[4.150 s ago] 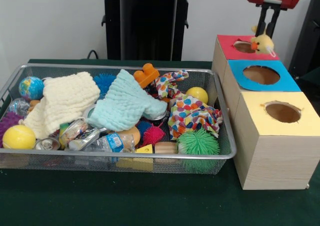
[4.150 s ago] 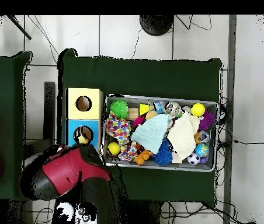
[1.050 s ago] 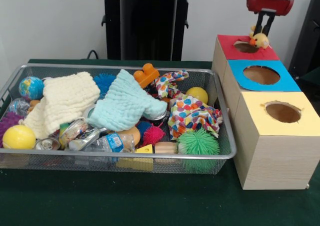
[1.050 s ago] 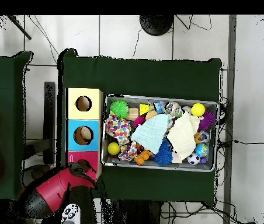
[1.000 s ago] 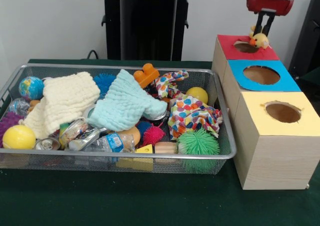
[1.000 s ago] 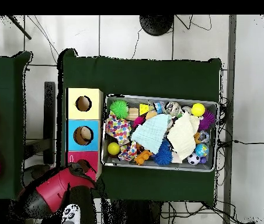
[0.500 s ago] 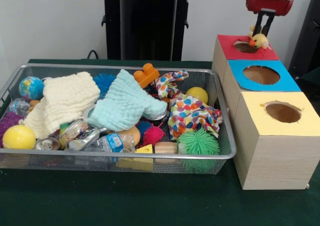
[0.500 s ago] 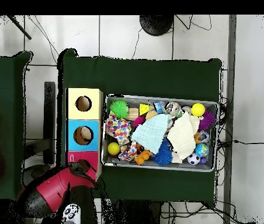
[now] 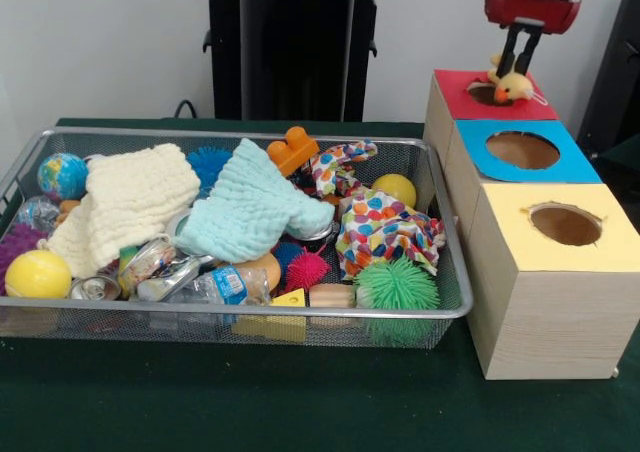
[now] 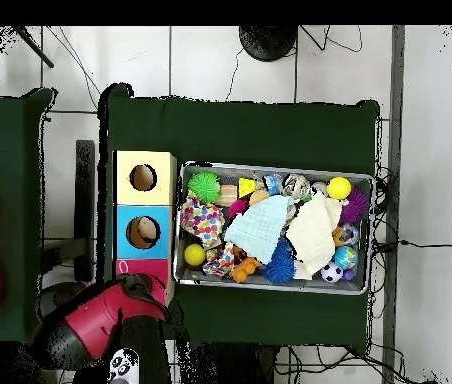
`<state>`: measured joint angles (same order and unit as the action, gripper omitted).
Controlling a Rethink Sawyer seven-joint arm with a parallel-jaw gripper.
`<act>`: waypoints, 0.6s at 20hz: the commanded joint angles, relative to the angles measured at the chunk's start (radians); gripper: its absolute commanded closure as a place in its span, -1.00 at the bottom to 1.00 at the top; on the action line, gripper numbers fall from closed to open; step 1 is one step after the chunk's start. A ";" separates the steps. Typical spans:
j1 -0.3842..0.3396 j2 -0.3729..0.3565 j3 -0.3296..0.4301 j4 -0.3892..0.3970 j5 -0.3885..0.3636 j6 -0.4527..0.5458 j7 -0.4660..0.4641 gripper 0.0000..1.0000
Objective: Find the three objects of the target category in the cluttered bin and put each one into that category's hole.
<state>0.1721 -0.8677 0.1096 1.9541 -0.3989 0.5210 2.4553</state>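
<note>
My gripper [image 9: 513, 70] hangs at the upper right of the front view, shut on a small yellow duck toy [image 9: 513, 87]. The duck hangs just above the round hole [image 9: 485, 94] in the red-topped wooden box [image 9: 455, 84]. In the overhead view the red arm head [image 10: 98, 320] covers the gripper and most of the red box [image 10: 130, 268]. The silver wire mesh bin [image 9: 250, 133] sits left of the boxes, and its rim also shows in the overhead view [image 10: 270, 166]. It is full of cloths, balls, cans and toys.
A blue-topped box [image 9: 575, 168] and a yellow-topped box [image 9: 510, 234], each with a round hole, stand in line in front of the red one. In the bin lie a cream cloth [image 9: 135, 197], a pale blue cloth [image 9: 250, 207], a spotted cloth [image 9: 380, 227] and a green spiky ball [image 9: 397, 287].
The arm has drawn back from over the blue box to over the red box. In the last second the gripper and duck shifted slightly left, over the red hole.
</note>
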 commanded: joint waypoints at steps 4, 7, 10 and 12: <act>-0.054 0.024 -0.015 -0.077 -0.093 0.101 -0.084 1.00; -0.065 0.023 -0.009 -0.072 -0.093 0.096 -0.089 1.00; -0.072 0.039 -0.007 -0.075 -0.100 0.077 -0.088 1.00; -0.071 0.055 -0.007 -0.075 -0.103 0.058 -0.074 1.00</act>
<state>0.1498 -0.8668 0.1084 1.9464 -0.4207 0.5287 2.4553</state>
